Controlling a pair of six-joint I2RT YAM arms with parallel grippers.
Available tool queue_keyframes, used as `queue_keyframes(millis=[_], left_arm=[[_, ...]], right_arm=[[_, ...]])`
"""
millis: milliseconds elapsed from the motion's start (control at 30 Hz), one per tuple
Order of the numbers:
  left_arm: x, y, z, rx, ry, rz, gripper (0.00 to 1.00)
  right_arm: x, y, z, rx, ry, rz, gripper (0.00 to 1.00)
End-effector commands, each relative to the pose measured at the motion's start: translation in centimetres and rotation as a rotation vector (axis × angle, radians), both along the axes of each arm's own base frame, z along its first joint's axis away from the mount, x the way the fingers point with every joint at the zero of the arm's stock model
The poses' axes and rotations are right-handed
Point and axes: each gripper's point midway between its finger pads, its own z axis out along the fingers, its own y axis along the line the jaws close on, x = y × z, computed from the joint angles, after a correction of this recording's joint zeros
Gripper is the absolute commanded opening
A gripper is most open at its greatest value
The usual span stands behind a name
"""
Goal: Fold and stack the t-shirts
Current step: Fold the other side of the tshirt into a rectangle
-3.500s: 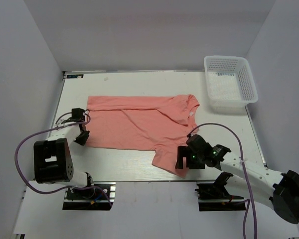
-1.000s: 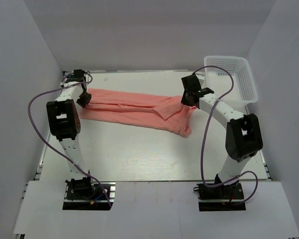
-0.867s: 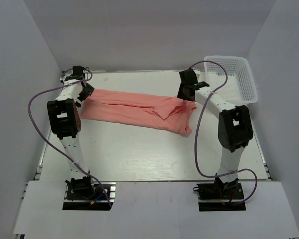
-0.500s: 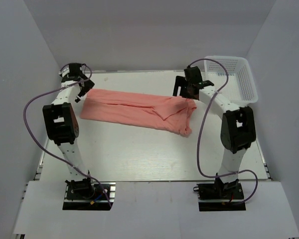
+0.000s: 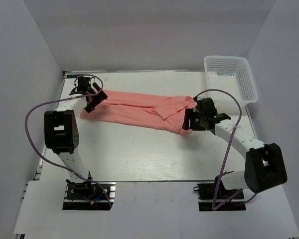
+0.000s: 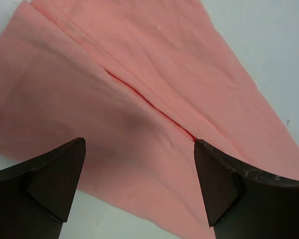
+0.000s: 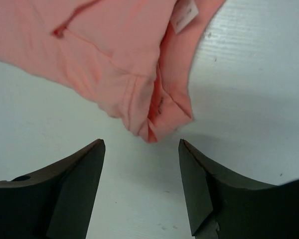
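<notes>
The salmon-pink t-shirt (image 5: 139,107) lies folded lengthwise in a long band across the back of the table. My left gripper (image 5: 95,101) hovers over its left end. In the left wrist view the gripper (image 6: 139,149) is open, with the t-shirt (image 6: 139,74) flat beneath it and a fold seam running diagonally. My right gripper (image 5: 187,123) sits at the shirt's right end. In the right wrist view it (image 7: 141,144) is open, just short of the bunched corner of the t-shirt (image 7: 114,50), with bare table between the fingers.
A white mesh basket (image 5: 230,79) stands at the back right corner, just beyond the right arm. The white table (image 5: 139,159) is walled in on three sides. Purple cables loop from both arms.
Both grippers carried the shirt's near edge to the back, folding it into a band, then let go and opened. The left gripper has come back over the left end, the right to the right end.
</notes>
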Motion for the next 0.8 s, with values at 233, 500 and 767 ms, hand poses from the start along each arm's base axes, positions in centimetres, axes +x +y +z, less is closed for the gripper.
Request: queue_keyframes(millis=[233,500,767], left_arm=[[-0.5,1.6,-3.5,0.064,0.106,0.043,1.00],[-1.3,3.0,-4.6,0.123,0.169,0.094,1.00],[-1.8,4.2,-4.8,0.181,0.205,0.132,1.00]], right_arm=[[1.9,1.9,-2.1,-0.004,-0.028,0.146,0.64],[2.5,0.7,-3.6,-0.077,0.046,0.087,0.00],[0.3,-2.8,-2.3,-0.214,0.110,0.027,0.00]])
